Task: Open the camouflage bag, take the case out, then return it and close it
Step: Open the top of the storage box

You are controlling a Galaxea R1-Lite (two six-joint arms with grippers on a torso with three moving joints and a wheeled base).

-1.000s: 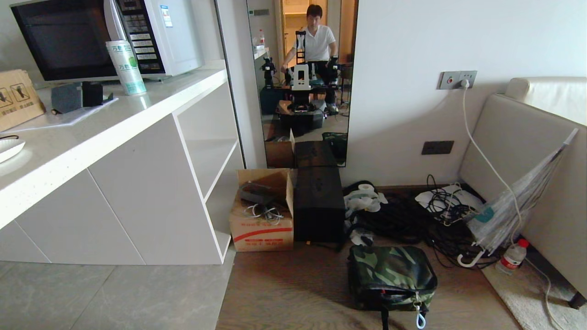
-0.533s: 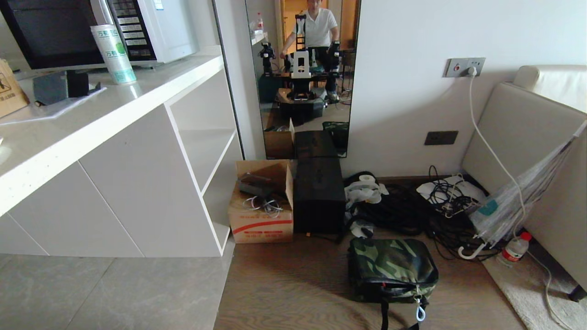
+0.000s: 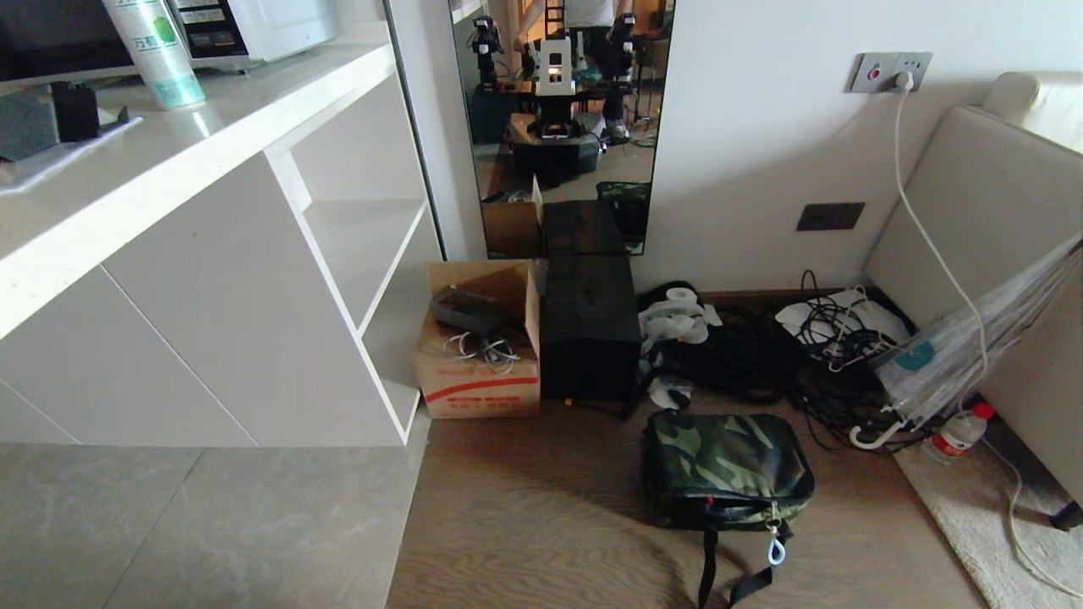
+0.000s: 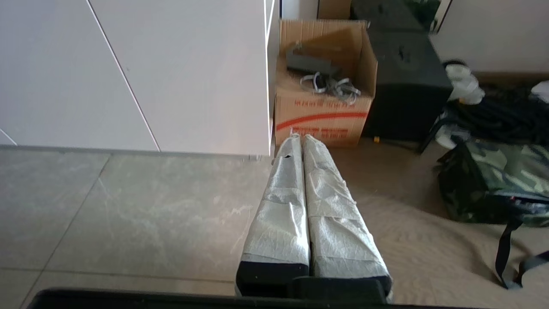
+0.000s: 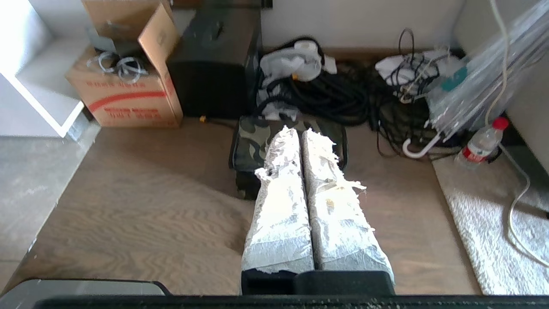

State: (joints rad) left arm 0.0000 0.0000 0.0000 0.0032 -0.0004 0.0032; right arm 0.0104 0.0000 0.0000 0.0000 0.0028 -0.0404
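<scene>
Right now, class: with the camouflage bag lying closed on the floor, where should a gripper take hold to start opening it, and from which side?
Probably the white clip on the zipper of the camouflage bag. It hangs free off the near face, toward the robot, so come from that near side, above the floor.

We can't make out much lettering — the cardboard box (image 3: 479,382) by the white cabinet carries red print under a red curved stripe on its front, seen also in both wrist views, but the chars are too small and blurred to read. The white-and-green can (image 3: 156,52) on the counter shows a green logo and some green marks, prob. non-Latin script, not legible from here. The microwave (image 3: 222,27) panel has rows of button labels — unreadable too — and we find no brand or number we can read anywhere else.
</scene>
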